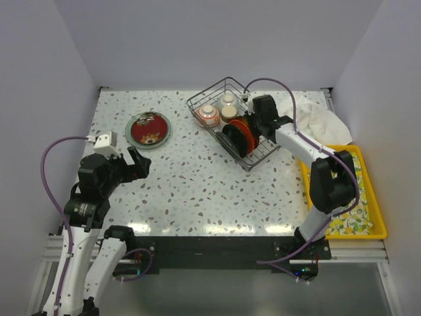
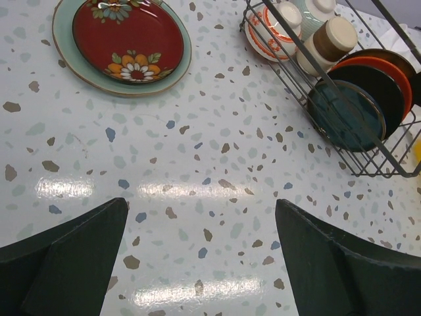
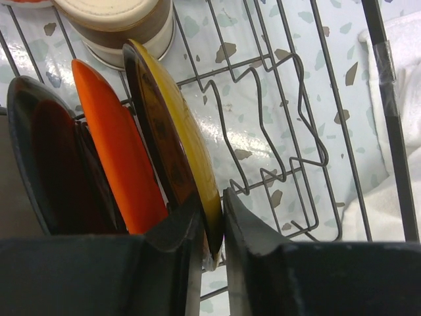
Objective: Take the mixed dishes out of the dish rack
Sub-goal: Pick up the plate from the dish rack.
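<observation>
Right gripper pinching the rim of the yellow-backed plate upright in the dish rack, left gripper agape: a shallow edge grip may slip, knocking the adjacent orange plate.

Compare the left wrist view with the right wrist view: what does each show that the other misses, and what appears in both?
Only the left wrist view: the red floral plate out on the table, the teal plate and red-patterned bowl in the dish rack, and the open left end effector. Only the right wrist view: the right end effector closed on the rim of the yellow-backed plate. Both: the dish rack, orange plate and cream-brown cup.
</observation>
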Available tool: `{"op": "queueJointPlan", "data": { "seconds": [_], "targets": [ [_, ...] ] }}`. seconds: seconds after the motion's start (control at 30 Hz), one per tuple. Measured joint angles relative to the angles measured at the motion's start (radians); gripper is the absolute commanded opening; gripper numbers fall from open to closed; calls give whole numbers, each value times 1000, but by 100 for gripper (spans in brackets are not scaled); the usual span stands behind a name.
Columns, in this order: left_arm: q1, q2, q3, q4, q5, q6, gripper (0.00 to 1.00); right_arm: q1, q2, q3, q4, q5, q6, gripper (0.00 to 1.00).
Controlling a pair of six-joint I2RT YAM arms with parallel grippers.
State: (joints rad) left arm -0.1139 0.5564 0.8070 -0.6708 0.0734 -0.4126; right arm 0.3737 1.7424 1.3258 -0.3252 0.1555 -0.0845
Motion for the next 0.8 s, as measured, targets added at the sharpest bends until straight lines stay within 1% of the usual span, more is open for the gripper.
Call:
{"op": "queueJointPlan", "data": {
  "seconds": [0.1,0.2,0.47,0.8],
  "targets": [
    [0,0,0,0,0,0,100,1,0,2,-2,10,-31,4],
    [0,0,0,1,0,0,99,4,0,5,-8,15,-58,1],
    [0,3,-4,11,0,0,99,38,-25,17,-19,82,-81,0],
    [0,45,-20,71,42,-16,99,81,-137,35,-35,215,-146,0]
  ]
}}
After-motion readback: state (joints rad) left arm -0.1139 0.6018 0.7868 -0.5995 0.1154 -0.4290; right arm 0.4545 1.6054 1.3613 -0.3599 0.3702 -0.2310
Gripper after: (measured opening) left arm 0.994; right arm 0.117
